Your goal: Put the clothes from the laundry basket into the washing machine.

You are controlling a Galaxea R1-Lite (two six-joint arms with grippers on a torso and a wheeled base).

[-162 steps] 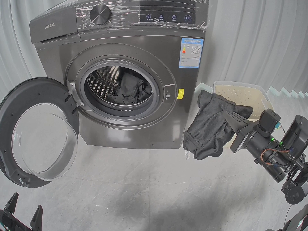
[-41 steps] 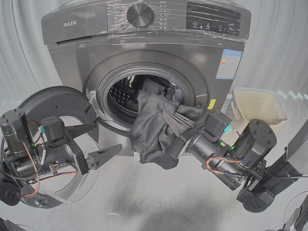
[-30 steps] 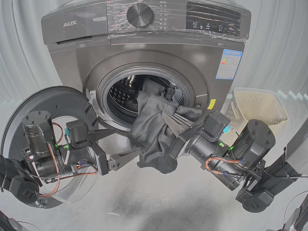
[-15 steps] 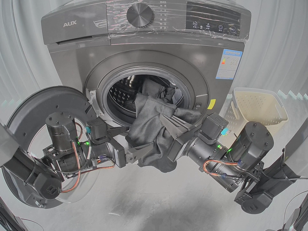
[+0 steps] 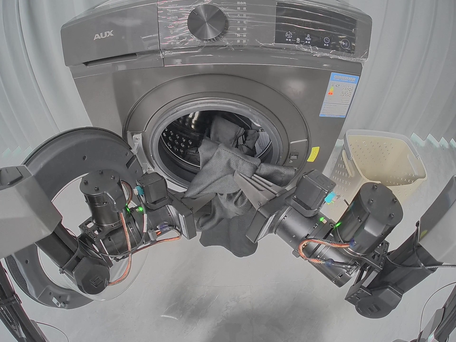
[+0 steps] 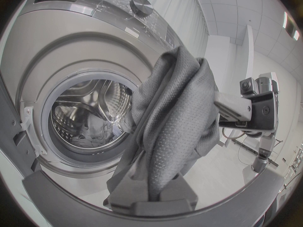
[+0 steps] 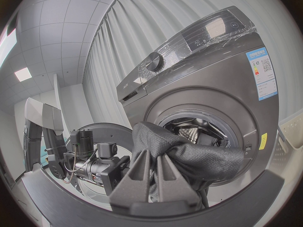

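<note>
A dark grey garment [image 5: 223, 172] hangs in front of the washing machine's [image 5: 213, 72] open drum [image 5: 183, 141], its top edge leaning over the drum's rim. My right gripper [image 5: 240, 177] is shut on its upper right part, its dark fingers [image 7: 139, 174] pinching the fabric [image 7: 189, 158]. My left gripper [image 5: 204, 207] comes from the left and is shut on the lower hanging part, cloth [image 6: 176, 111] pinched between its fingers [image 6: 129, 186]. More dark clothes [image 5: 237, 136] lie inside the drum. The cream laundry basket [image 5: 380, 155] stands on the floor to the machine's right.
The machine's round door [image 5: 80, 153] stands swung open at the left, just behind my left arm. Grey floor [image 5: 213, 300] lies in front of the machine. A white curtain [image 5: 413, 72] hangs behind the machine and the basket.
The camera has closed in on the machine. My left arm came in from the left, reached the hanging cloth and shut on it. The right gripper carried the garment from the basket up to the drum.
</note>
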